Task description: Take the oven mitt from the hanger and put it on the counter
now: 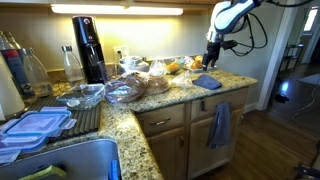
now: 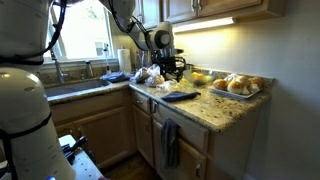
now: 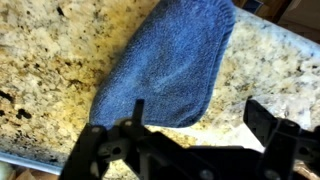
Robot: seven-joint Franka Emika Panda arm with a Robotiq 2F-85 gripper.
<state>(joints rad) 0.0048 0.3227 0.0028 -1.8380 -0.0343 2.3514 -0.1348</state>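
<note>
The deep blue oven mitt (image 3: 168, 62) lies flat on the speckled granite counter (image 3: 255, 70). It also shows in both exterior views (image 1: 207, 81) (image 2: 181, 95), near the counter's end. My gripper (image 3: 195, 125) is open and empty, just above the counter beside the mitt's near edge, not touching it. In an exterior view the gripper (image 1: 211, 58) hangs above the mitt; it shows above the mitt in the other exterior view too (image 2: 172, 70).
A paler grey-blue towel (image 1: 219, 126) hangs on the cabinet front, also seen from the other side (image 2: 169, 142). Food bags and bowls (image 1: 135, 85) crowd the counter corner. A tray of rolls (image 2: 240, 88) sits by the wall. A sink (image 1: 60, 160) and containers (image 1: 35, 125) are nearby.
</note>
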